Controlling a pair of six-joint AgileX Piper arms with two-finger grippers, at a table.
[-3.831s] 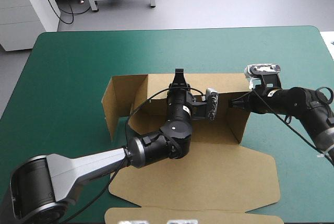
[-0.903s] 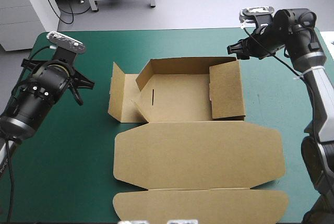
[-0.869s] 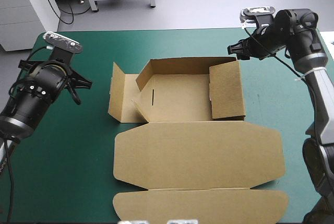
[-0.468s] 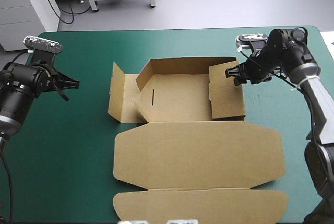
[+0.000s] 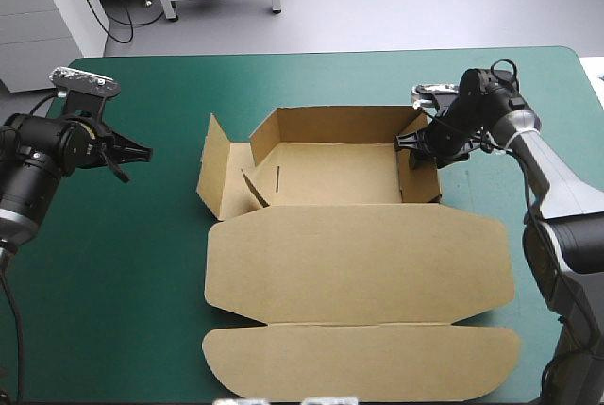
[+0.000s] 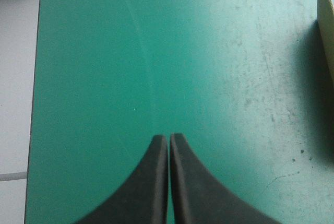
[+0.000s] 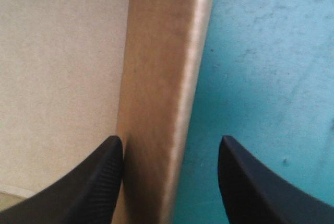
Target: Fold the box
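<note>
The box (image 5: 354, 263) lies in the middle of the counter (image 5: 142, 263), its long axis running left to right. The rear wall is raised, the lid (image 5: 359, 367) lies flat toward the near edge, and the left flap (image 5: 219, 178) is splayed outward. The right wall (image 5: 420, 174) stands about upright, running from near to far. The right claw (image 5: 408, 145) straddles its far end with fingers spread wide. The right wrist view shows one finger (image 7: 94, 182) over the box's floor and the other outside over the teal-green cover, with the wall (image 7: 162, 104) between them and ungripped. The left claw (image 5: 142, 152) hangs well to the left of the box, pressed together into one point and holding nothing, aimed toward the left flap. The right arm is far nearer, so the next move probably means pinching that wall and tucking it inward.
</note>
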